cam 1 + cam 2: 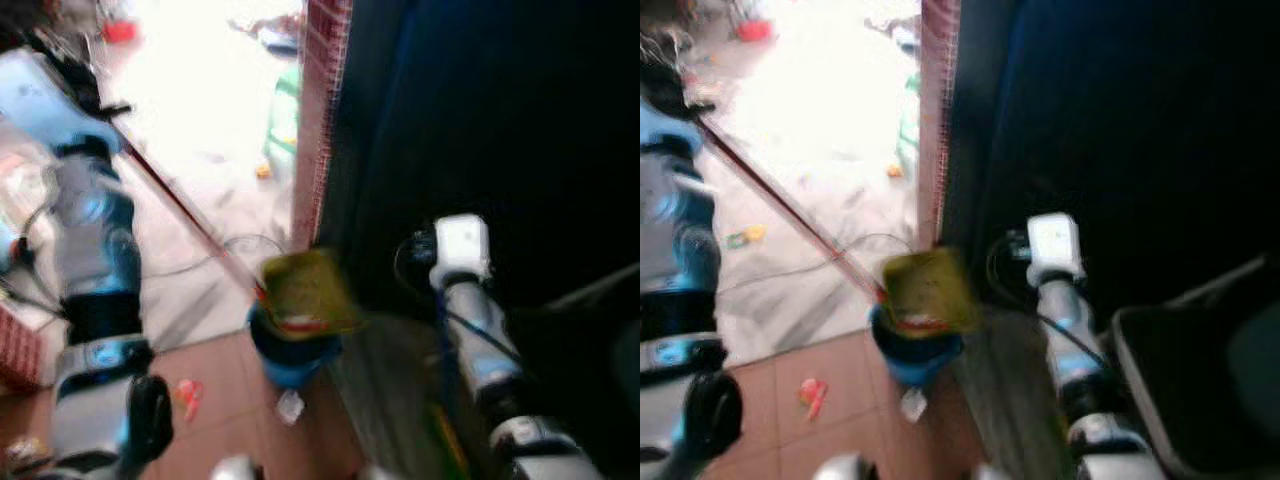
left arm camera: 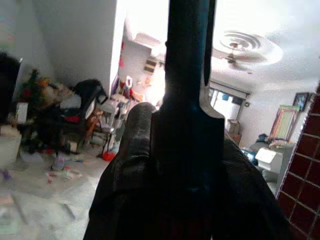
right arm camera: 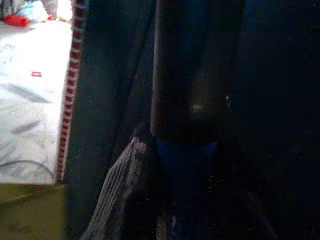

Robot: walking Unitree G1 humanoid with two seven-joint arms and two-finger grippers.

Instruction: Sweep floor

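Both eye views are blurred. A thin red dustpan handle (image 1: 180,205) slants from my raised left gripper (image 1: 85,65) at the upper left down to a yellow-green head (image 1: 305,290). That head rests over a blue bucket (image 1: 290,358) on the floor. In the left wrist view the black fingers (image 2: 187,100) are closed around the dustpan's handle and point up at a room's ceiling. My right arm (image 1: 470,300) reaches forward into the dark area on the right. Its wrist view is very dark and shows the fingers holding a broom's handle.
A red-tiled pillar (image 1: 320,110) stands just behind the bucket, with a dark blue door (image 1: 480,120) to its right. An orange scrap (image 1: 187,395) and a white scrap (image 1: 290,405) lie on the brown tiles. A cable (image 1: 240,245) loops over the pale floor. A dark seat (image 1: 1200,380) sits at right.
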